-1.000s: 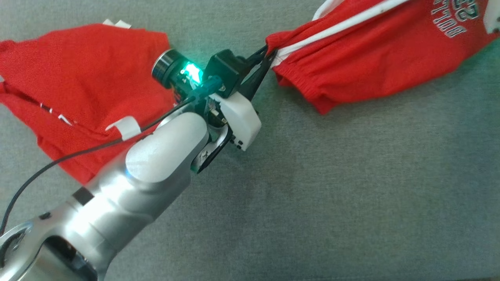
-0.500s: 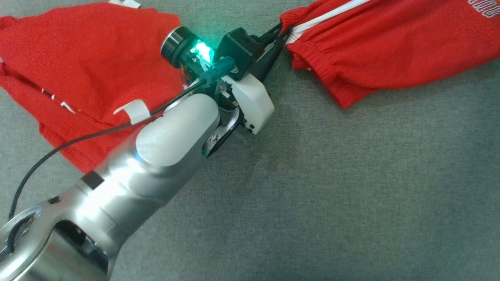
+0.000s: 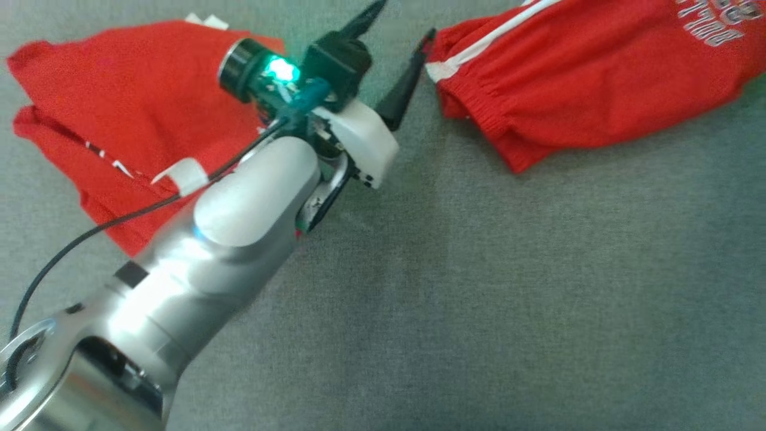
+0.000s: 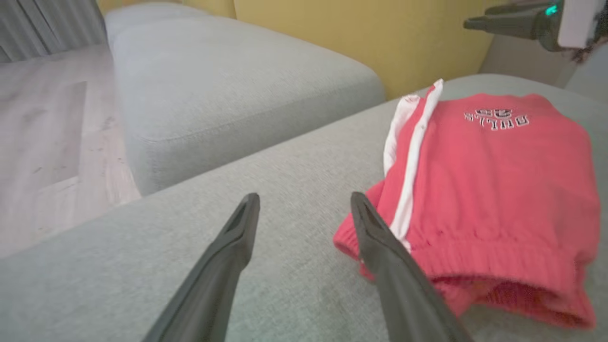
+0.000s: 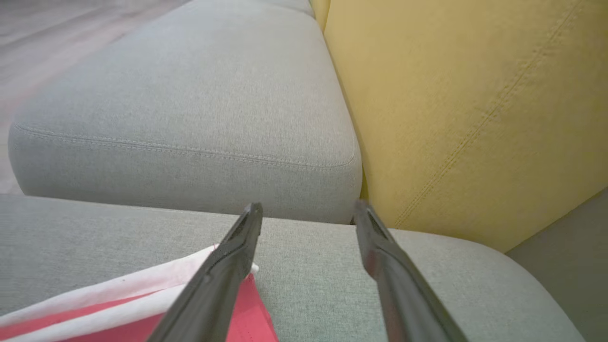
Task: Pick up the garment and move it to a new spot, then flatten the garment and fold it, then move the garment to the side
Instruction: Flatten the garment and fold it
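Now the left gripper [image 3: 404, 21] hangs at the top centre of the head view with its fingers spread wide and empty. One tip is just beside the waistband corner of the red fabric shorts with a white side stripe [image 3: 598, 78], which lie at the upper right on the grey woven sofa cushion [image 3: 479, 287]. The right gripper [image 5: 308, 206] is likewise splayed and holds nothing, one finger over the white stripe at the lower left of its wrist view. A second red cloth [image 3: 119, 96] lies at the upper left. The shorts look set down, so both arms should rise straight up, lest a tip snag the waistband and drag the cloth
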Tool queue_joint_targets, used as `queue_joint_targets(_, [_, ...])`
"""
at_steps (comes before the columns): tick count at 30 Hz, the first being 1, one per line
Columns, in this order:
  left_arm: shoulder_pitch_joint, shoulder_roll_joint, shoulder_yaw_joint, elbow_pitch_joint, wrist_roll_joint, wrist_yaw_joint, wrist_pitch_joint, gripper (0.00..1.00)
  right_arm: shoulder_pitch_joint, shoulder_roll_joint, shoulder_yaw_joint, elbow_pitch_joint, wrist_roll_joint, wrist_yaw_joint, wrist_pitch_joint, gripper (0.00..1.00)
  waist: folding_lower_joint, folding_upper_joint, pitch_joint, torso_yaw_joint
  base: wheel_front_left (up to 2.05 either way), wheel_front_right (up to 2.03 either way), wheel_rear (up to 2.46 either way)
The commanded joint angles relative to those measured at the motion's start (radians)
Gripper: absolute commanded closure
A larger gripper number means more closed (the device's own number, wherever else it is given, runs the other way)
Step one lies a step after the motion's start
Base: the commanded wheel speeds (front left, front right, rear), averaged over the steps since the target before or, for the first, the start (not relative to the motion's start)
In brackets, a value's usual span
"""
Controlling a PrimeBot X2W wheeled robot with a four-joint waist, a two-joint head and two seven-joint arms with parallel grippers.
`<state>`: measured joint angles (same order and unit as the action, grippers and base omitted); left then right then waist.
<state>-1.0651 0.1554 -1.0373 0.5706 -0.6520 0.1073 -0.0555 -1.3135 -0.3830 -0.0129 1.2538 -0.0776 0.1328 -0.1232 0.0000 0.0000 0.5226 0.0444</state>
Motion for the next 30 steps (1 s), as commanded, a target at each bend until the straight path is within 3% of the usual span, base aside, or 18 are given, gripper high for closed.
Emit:
queue_joint_targets(1, [-0.008, 0.039, 0.050, -0.021, -0.011, 0.019, -0.023, 0.00, 0.039, 0.024, -0.002, -0.017, 0.015, -0.002, -0.040, 0.00, 0.0000, 0.0000, -0.055, -0.013, 0.00, 0.00, 0.00])
queue_joint_targets(11, [0.089, 0.102, 0.096, -0.033, -0.030, 0.096, -0.105, 0.00, 0.179, 0.096, 0.000, -0.074, 0.158, -0.002, -0.132, 0.00, 0.0000, 0.0000, -0.216, -0.053, 0.00, 0.00, 0.00])
queue_joint_targets(21, [0.276, 0.169, 0.164, -0.106, -0.016, 0.214, -0.200, 0.00, 0.559, 0.141, 0.100, -0.485, 0.434, -0.002, -0.138, 0.00, 0.0000, 0.0000, -0.352, -0.082, 0.00, 0.00, 0.00])
queue_joint_targets(30, [0.551, 0.186, 0.293, -0.282, 0.114, 0.301, -0.206, 0.00, 0.902, 0.205, 0.104, -0.718, 0.480, -0.002, -0.138, 0.00, 0.0000, 0.0000, -0.378, -0.102, 0.00, 0.00, 0.00])
